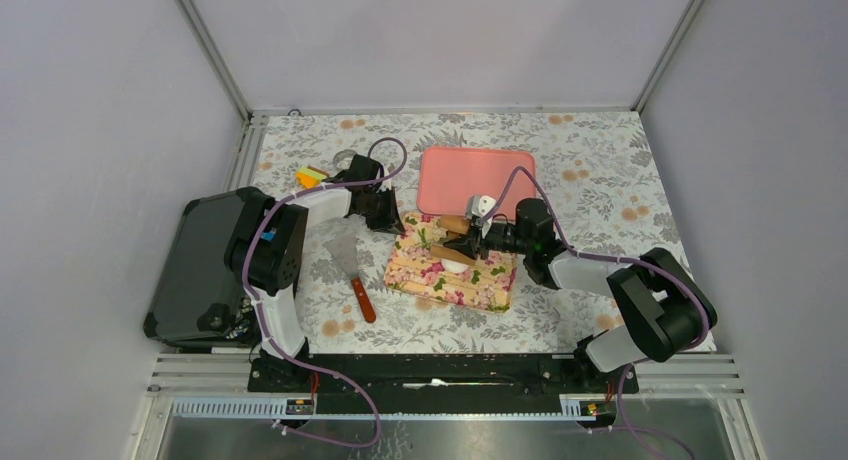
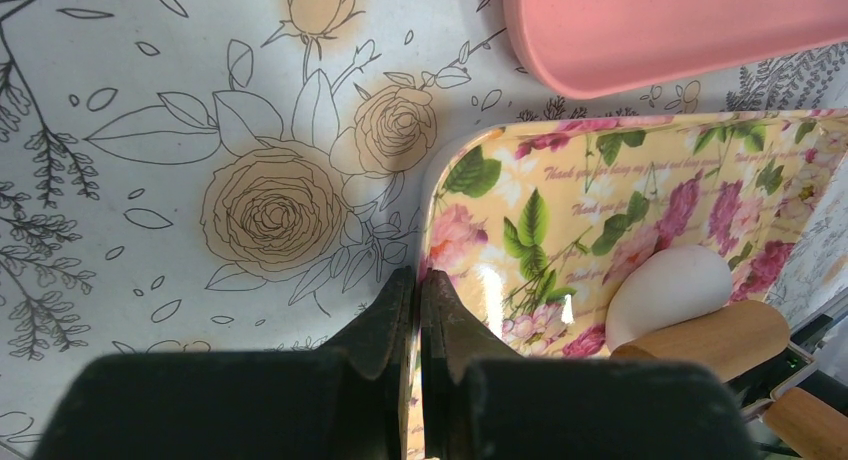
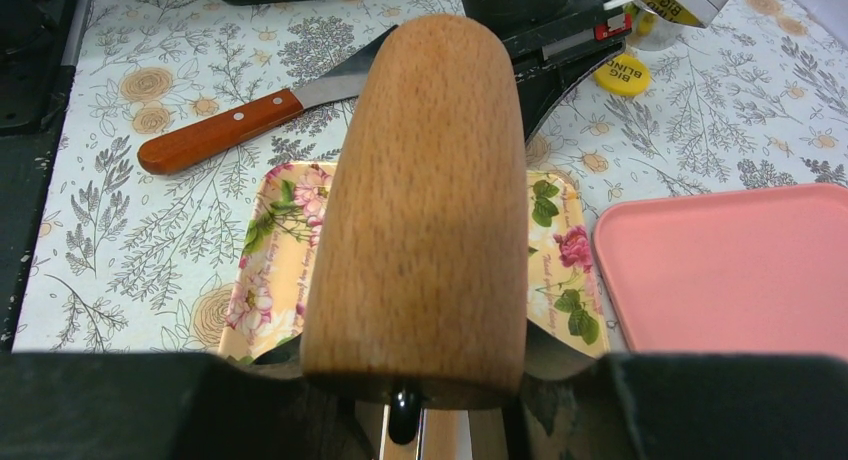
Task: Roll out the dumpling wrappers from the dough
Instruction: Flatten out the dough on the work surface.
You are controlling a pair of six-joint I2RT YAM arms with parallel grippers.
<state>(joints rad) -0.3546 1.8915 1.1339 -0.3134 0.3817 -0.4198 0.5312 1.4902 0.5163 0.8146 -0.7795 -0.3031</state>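
Left of centre in the top view, a wooden-handled scraper (image 1: 352,277) is seen lying on the tabletop (image 1: 600,170). Just right of it, the left end effector (image 2: 420,285) is pressed together on the floral tray (image 2: 600,180) near its upper-left corner, the rim being caught between the fingers. On that tray, at mid-frame, the dough (image 2: 668,290) is found as a smooth white ball, touched by the rolling pin (image 3: 420,210). The pin is clamped in the right end effector (image 1: 470,245). A pink tray (image 1: 475,175) is set just above the floral one.
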